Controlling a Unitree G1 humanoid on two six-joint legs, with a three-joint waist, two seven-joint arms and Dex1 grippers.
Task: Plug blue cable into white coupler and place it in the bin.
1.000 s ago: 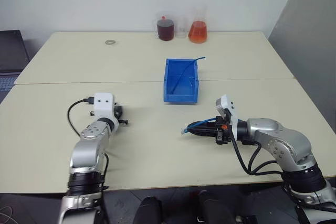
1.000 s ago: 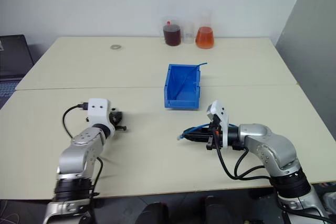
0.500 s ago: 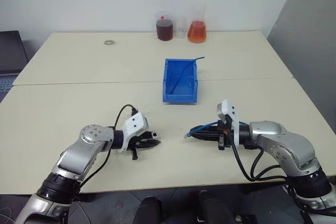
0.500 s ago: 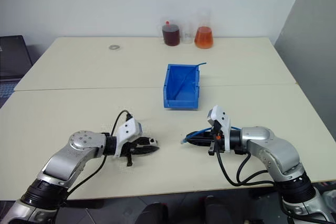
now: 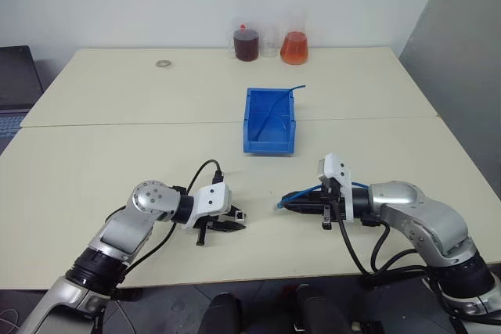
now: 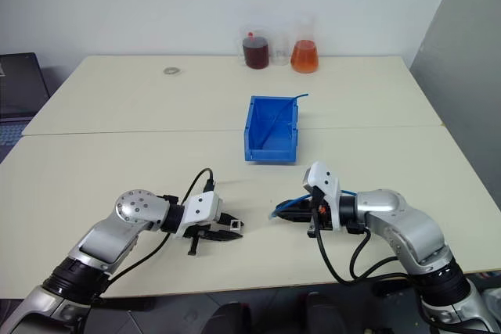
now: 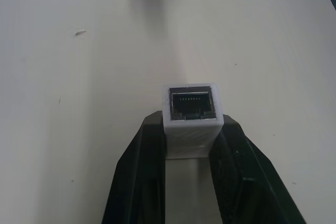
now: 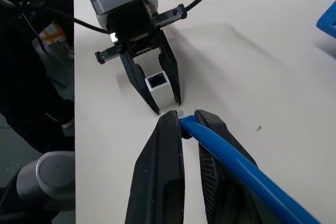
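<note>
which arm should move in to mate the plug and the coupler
Right, probably. Its pincer holds the blue cable with the plug aimed at the white coupler, whose socket faces it in the left pincer.

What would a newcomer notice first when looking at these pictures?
Near the table's front edge, the left gripper holds the white coupler with its socket facing the right gripper, which pinches the blue cable by its plug end, a small gap apart. Behind them stands the bin, another blue cable inside.
</note>
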